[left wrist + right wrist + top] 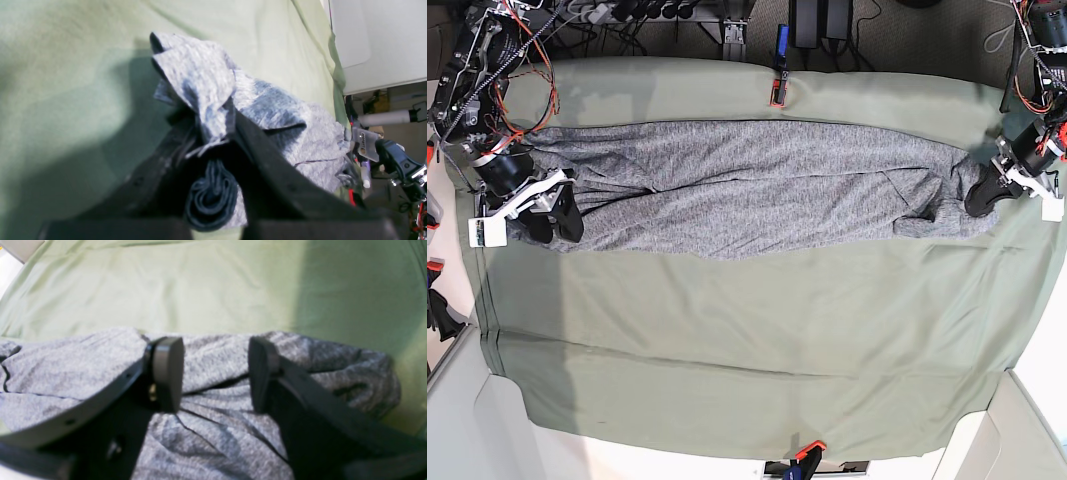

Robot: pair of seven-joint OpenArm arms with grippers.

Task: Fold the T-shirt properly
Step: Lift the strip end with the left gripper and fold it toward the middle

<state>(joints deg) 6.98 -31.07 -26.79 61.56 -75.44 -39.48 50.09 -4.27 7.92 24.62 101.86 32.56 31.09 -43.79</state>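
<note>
The heather-grey T-shirt (747,185) lies as a long, wrinkled band across the far half of the table. My left gripper (980,193) is at the band's right end. In the left wrist view that gripper (206,125) is shut on a bunched fold of the T-shirt (206,73), which stands up in a peak between the black fingers. My right gripper (552,218) is at the band's left end. In the right wrist view it (215,373) is open, its pads (166,373) standing apart over the T-shirt (83,366) with nothing pinched.
A sage-green cloth (747,340) covers the whole table. Clamps hold it at the back edge (777,92) and the front edge (807,452). Cables and electronics line the left side. A white panel (380,40) stands beyond the table's edge.
</note>
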